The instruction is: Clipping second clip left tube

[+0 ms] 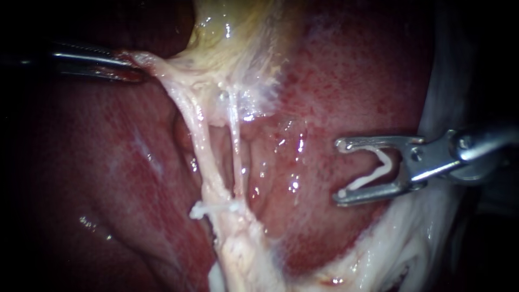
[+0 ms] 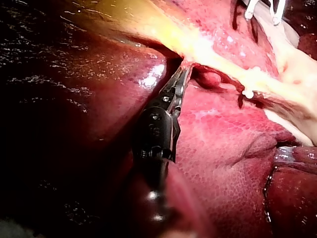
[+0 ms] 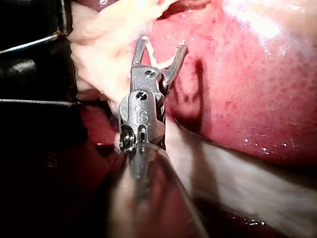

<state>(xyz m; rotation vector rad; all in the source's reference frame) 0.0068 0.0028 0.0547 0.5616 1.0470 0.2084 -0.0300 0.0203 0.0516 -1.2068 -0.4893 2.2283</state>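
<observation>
The endoscope faces the liver (image 1: pixel 346 81) closely. Wrist cameras look forward along the left instrument (image 2: pixel 182 74) and right instrument (image 3: pixel 162 43), nearer. All share the pale tissue (image 1: pixel 203 135); two show the clip (image 1: pixel 381 168).

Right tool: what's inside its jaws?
Only a white clip, touching both jaws; no tissue inside. Liver shows through the gap; what lies behind the jaws themselves is covered.

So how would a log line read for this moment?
left instrument: holds tissue | right instrument: holds new clip, apart from tube | set clip: on tube
</observation>
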